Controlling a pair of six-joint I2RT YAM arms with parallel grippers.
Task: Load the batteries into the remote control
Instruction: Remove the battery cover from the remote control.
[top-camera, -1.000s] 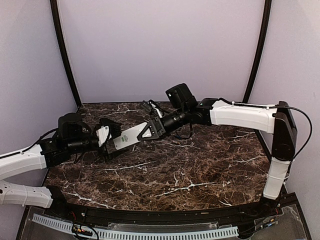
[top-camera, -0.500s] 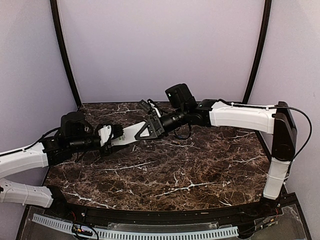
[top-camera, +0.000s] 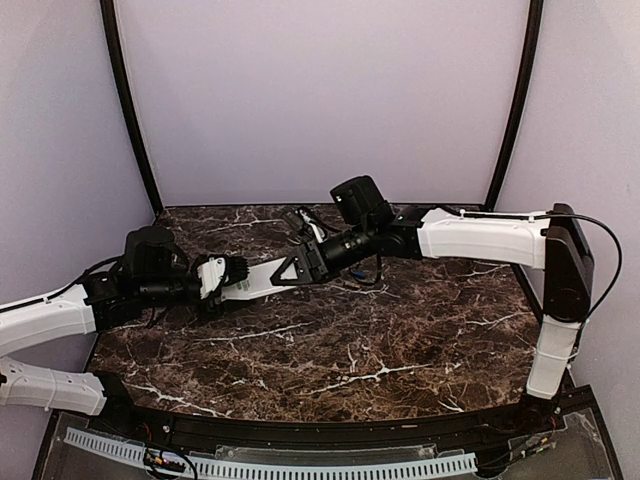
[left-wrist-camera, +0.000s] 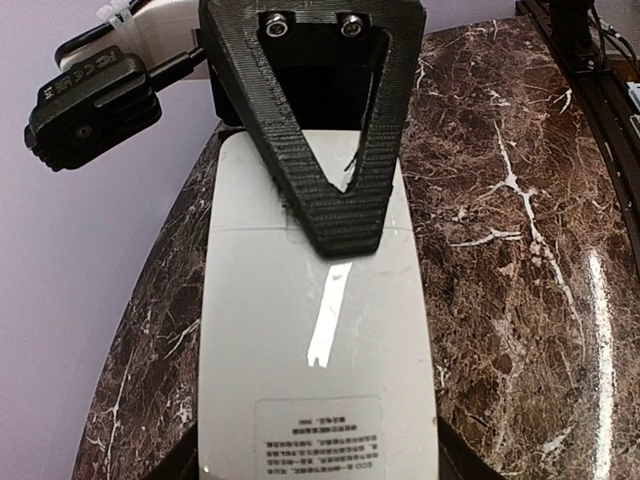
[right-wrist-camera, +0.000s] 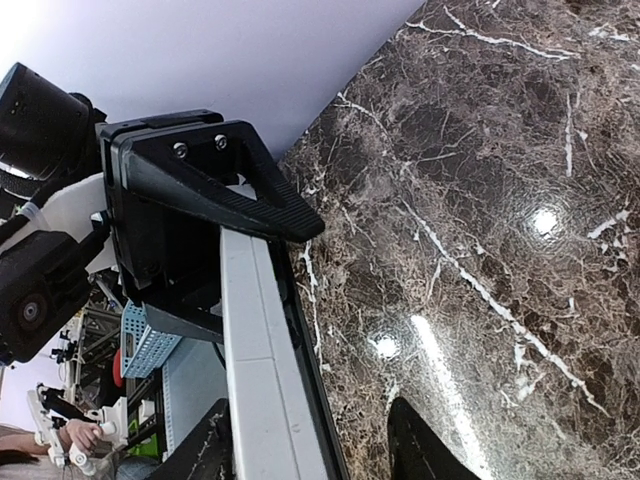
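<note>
The white remote control (top-camera: 255, 281) hangs in the air between both grippers, above the left back of the table. My left gripper (top-camera: 222, 277) is shut on its left end. In the left wrist view its back (left-wrist-camera: 315, 340) faces the camera, with a printed label, and my fingers (left-wrist-camera: 180, 462) press its sides. My right gripper (top-camera: 297, 264) straddles the other end, and one of its black fingers (left-wrist-camera: 325, 150) lies on the remote's back. In the right wrist view the remote (right-wrist-camera: 262, 390) is edge-on against one finger, with a gap to the other finger (right-wrist-camera: 420, 445). Batteries are just in view on the table behind my right gripper.
The brown marble table (top-camera: 400, 340) is enclosed by lilac walls and two black corner posts (top-camera: 130, 120). A blue basket (right-wrist-camera: 145, 345) shows beyond the table in the right wrist view. The left gripper's black finger (right-wrist-camera: 215, 175) lies beside the remote there.
The remote has turned a little, with its green printing still showing in the top view. Both grippers have moved slightly down with it.
</note>
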